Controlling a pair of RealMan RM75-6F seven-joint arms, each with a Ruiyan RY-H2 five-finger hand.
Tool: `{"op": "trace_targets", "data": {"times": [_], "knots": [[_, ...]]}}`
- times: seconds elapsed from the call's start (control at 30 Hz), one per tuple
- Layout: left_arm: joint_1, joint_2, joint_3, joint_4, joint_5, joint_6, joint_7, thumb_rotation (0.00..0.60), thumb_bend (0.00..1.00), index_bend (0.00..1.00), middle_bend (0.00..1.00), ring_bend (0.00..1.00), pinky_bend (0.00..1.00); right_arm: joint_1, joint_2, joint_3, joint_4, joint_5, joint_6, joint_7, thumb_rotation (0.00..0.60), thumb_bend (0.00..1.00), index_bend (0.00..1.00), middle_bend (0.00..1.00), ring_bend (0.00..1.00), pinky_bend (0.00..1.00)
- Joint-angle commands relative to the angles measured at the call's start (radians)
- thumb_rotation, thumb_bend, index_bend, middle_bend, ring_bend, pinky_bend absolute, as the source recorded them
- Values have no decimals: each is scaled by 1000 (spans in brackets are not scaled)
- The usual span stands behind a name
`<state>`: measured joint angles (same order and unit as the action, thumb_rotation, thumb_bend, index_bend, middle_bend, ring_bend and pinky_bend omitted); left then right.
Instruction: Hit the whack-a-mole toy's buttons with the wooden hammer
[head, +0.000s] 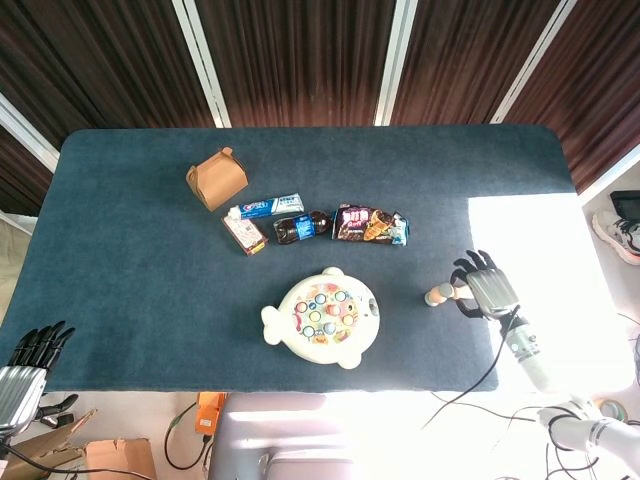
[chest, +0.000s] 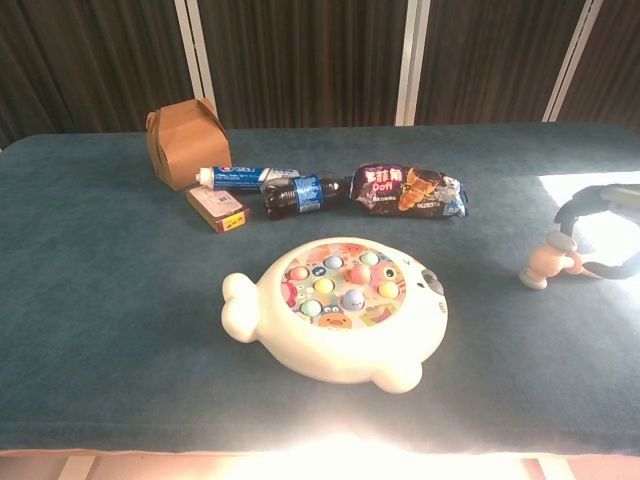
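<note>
head view
toy: whack-a-mole toy (head: 326, 317), cream, fish-shaped, coloured buttons on top, flat on the blue table (head: 130, 260); taken as landmark
hammer: wooden hammer (head: 441, 294) lies on the table well to the right of the toy, head toward the toy, handle running under the right hand
right hand: right hand (head: 484, 291) sits over the hammer's handle, fingers curved down around it; whether they are clamped on the handle or only arched over it, cannot tell
left hand: left hand (head: 25, 368) off the table's near edge, far left of the toy, fingers straight and apart, holding nothing
other items: behind the toy a row of toothpaste tube (head: 266, 207), dark bottle (head: 301, 226), snack packet (head: 369, 225); small red box (head: 244, 234) just in front of the tube; brown carton (head: 216, 179) further back and left

chest view
toy: toy (chest: 338, 306) at centre
hammer: hammer (chest: 546, 262) right of the toy, on the table at the border of the sunlit patch
right hand: right hand (chest: 598, 224) at the frame's right edge, dark fingers (chest: 572, 204) arching over the handle; contact washed out by glare, cannot tell
left hand: not seen in this view
other items: carton (chest: 184, 143), tube (chest: 243, 177), bottle (chest: 305, 194), packet (chest: 408, 191), box (chest: 217, 208) behind the toy
</note>
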<state>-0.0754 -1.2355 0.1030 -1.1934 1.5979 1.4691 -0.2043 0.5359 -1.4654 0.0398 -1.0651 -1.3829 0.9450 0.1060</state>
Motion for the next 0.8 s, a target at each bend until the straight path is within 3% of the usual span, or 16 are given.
{"op": "trace_targets", "data": {"times": [0.03, 0.8], "knots": [[1, 2, -2, 0, -3, -4, 0, 600, 104, 0, 0, 0, 70, 3, -19, 0, 24, -4, -8, 7, 600, 332, 470, 218, 57, 15], [7, 17, -3, 1, -1, -26, 24, 600, 112, 0, 0, 0, 70, 9, -62, 13, 80, -11, -27, 24, 600, 347, 507, 227, 82, 24]]}}
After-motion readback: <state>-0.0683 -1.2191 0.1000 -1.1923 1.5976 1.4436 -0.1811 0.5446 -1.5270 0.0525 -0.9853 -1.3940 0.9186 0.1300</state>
